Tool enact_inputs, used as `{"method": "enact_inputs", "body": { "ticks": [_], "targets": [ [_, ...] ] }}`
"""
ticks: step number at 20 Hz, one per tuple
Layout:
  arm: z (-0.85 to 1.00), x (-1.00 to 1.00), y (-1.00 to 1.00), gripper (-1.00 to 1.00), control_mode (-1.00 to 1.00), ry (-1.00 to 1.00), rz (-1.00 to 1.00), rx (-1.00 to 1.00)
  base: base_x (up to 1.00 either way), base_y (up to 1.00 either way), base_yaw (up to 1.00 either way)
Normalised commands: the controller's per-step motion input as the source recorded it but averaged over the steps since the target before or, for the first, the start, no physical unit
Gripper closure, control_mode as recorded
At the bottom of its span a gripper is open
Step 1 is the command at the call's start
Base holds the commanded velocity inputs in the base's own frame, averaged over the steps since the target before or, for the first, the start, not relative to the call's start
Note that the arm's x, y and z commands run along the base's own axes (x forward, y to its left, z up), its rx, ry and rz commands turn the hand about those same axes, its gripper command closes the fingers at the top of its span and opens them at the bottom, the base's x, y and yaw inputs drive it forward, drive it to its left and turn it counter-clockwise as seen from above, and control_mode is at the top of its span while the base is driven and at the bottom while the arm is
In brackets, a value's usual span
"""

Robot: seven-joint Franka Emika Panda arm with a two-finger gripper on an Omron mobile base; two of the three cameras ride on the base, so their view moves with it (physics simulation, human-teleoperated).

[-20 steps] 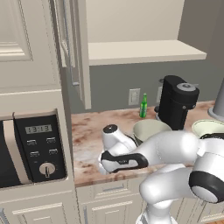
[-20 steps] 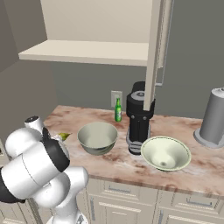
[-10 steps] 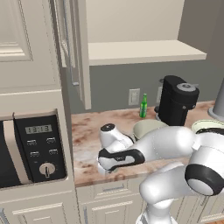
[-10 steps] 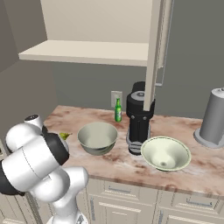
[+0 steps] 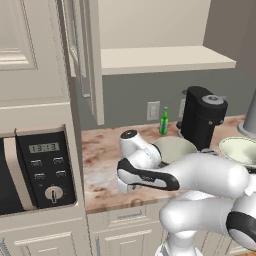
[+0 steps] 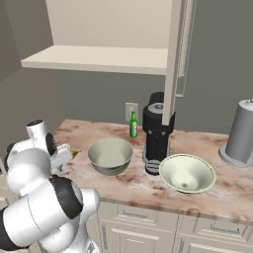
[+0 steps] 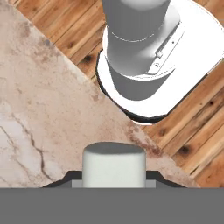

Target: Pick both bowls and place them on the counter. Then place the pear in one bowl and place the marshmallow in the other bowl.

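My gripper [image 7: 113, 180] points down at the front left of the counter [image 7: 39, 109], shut on the white marshmallow [image 7: 113, 161], which sits between the two dark fingertips [image 7: 70, 177]. In the base views the hand [image 5: 124, 187] [image 6: 61, 158] hangs low over the counter's [image 6: 133, 185] left end. The small yellow-green pear [image 6: 74, 152] lies just beside the hand. The deep grey-green bowl [image 6: 109, 154] [image 5: 172, 147] stands on the counter to the right of it. The wider, shallow bowl [image 6: 187, 173] [image 5: 241, 150] sits further right.
A black coffee machine [image 6: 157, 133] [image 5: 202, 117] stands between the bowls, with a green bottle [image 6: 133, 125] [image 5: 164, 121] at the wall behind. A grey canister [image 6: 241, 133] is at far right, a microwave [image 5: 35, 170] at left. The counter edge and wooden floor [image 7: 57, 26] lie close by.
The fingers have closed in on the marshmallow. The hand has risen slightly; bowls, pear and bottle stay put.
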Motion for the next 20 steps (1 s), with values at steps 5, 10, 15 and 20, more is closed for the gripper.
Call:
{"method": "enact_inputs", "body": {
  "ticks": [5,10,15,20],
  "targets": [
    [0.67,-0.16,-0.29,1.0,-1.0,-0.02,0.0,0.0,0.0,0.0,0.0],
    [0.53,0.0,-0.23,1.0,-1.0,-0.02,-0.02,0.0,0.0,0.0,0.0],
    [0.42,0.04,-0.22,1.0,-1.0,0.0,-0.05,0.0,0.0,0.0,0.0],
    [0.23,0.16,-0.34,1.0,-1.0,0.0,-0.05,0.0,0.0,0.0,0.0]
  ]
}}
